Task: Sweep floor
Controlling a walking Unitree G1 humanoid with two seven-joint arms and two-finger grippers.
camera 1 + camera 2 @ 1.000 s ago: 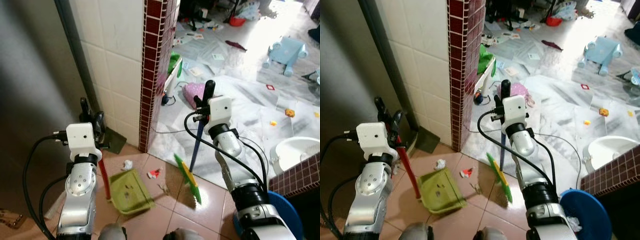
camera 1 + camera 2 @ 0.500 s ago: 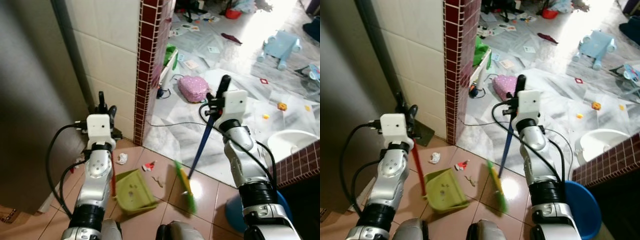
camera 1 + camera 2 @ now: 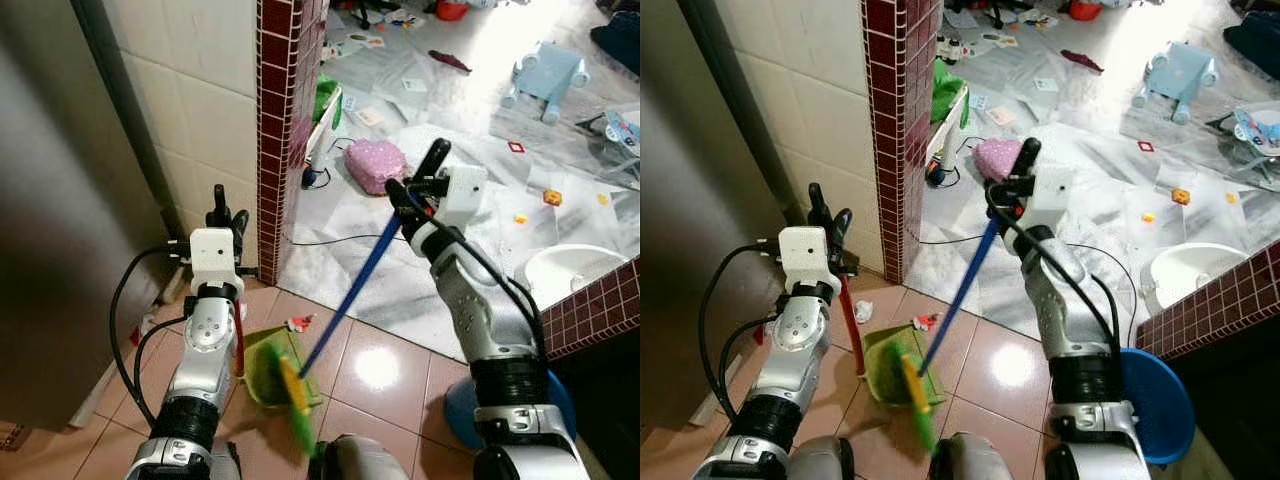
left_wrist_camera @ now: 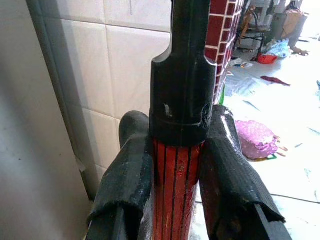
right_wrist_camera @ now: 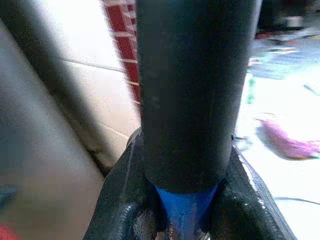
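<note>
My left gripper is shut on the red handle of a green dustpan, which rests on the brown tiles beside the pillar. In the left wrist view its fingers clamp the red handle just below a black cap. My right gripper is shut on the top of a blue broom handle, which slants down to the left. The blurred green brush head lies over the dustpan's mouth. A red-and-white scrap and a crumpled white paper lie just beyond the pan.
A dark red tiled pillar and a white tiled wall stand close on the left. A blue bucket, a low red tiled wall and a white basin are on the right. A pink bag, a cable and scattered litter lie ahead.
The broom has swung left, and its brush head went from the tiles right of the dustpan to over the pan. The camera has shifted; the left gripper still holds the dustpan handle.
</note>
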